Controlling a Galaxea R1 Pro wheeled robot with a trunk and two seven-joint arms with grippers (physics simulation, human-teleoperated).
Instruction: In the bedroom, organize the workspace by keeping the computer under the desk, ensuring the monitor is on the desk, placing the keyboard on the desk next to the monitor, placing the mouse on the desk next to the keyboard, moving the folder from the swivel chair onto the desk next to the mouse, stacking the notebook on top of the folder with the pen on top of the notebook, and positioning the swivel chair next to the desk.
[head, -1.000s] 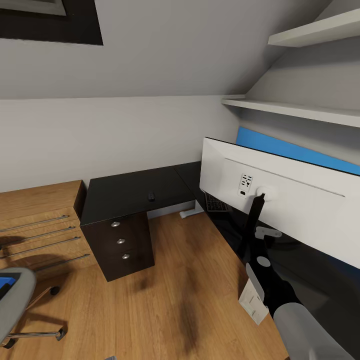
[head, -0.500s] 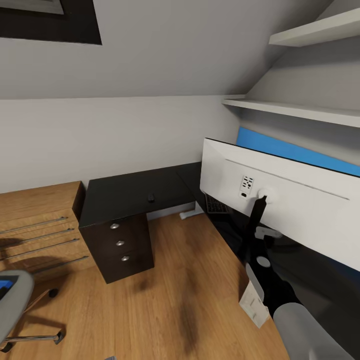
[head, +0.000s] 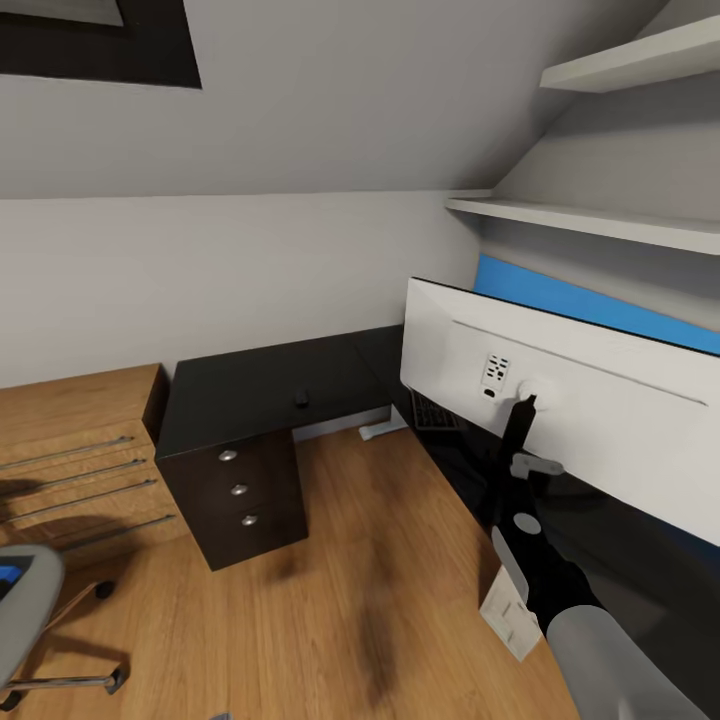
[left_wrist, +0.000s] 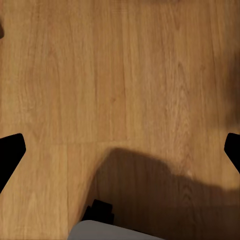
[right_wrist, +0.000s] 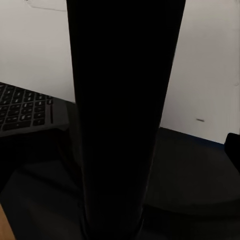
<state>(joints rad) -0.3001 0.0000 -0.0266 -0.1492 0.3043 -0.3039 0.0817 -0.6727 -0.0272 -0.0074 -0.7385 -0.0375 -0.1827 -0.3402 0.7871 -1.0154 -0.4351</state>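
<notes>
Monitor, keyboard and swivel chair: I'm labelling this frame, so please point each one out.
monitor (head: 600, 400), head view, on its white back panel.
keyboard (right_wrist: 22, 112), right wrist view, on its dark keys.
swivel chair (head: 25, 600), head view, on its grey upholstery at the lower left edge.

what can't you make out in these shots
- Monitor screen side: head view shows its white back.
- Keyboard: mostly behind the monitor in head view.
- Swivel chair: cut off by the head view's edge.
- Small dark object on the desk: too small to identify.
- Right gripper's jaws: stand blocks the right wrist view.
</notes>
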